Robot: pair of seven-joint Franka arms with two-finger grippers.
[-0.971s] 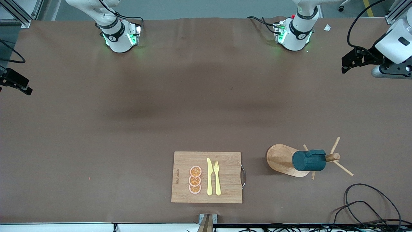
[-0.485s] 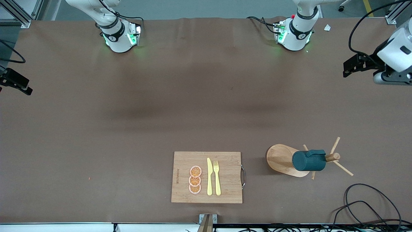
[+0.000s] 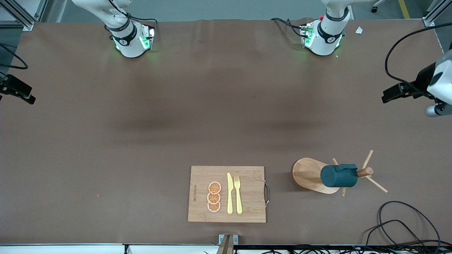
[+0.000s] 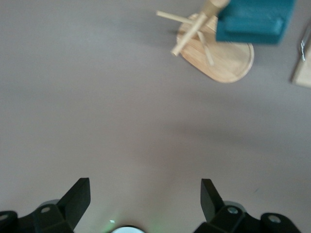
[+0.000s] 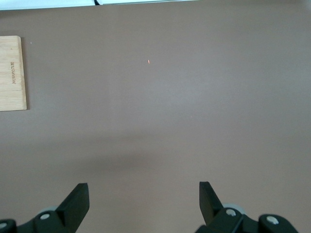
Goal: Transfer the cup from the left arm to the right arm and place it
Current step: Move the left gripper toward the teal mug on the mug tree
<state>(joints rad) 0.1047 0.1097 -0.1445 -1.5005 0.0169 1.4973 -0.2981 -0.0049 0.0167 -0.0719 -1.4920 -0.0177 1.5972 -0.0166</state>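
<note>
The dark teal cup (image 3: 338, 176) hangs on its side from a peg of a wooden mug rack (image 3: 308, 173), at the left arm's end of the table and close to the front camera. In the left wrist view the cup (image 4: 255, 19) and the rack (image 4: 228, 60) show ahead of my left gripper (image 4: 146, 194), which is open and empty. That left gripper (image 3: 388, 96) hangs over bare table at the edge by the left arm's end. My right gripper (image 5: 144, 196) is open and empty too, waiting over the table edge (image 3: 21, 93) at the right arm's end.
A bamboo cutting board (image 3: 247, 176) lies near the front camera, beside the rack. It carries a yellow knife (image 3: 230, 194), a yellow fork (image 3: 238, 195) and three orange slices (image 3: 214, 197). Black cables (image 3: 399, 225) loop at the near corner by the left arm's end.
The left arm's hand has swung out toward the table's end and come lower in the front view, on the rack's side. The right arm, cup and rack have not moved.
</note>
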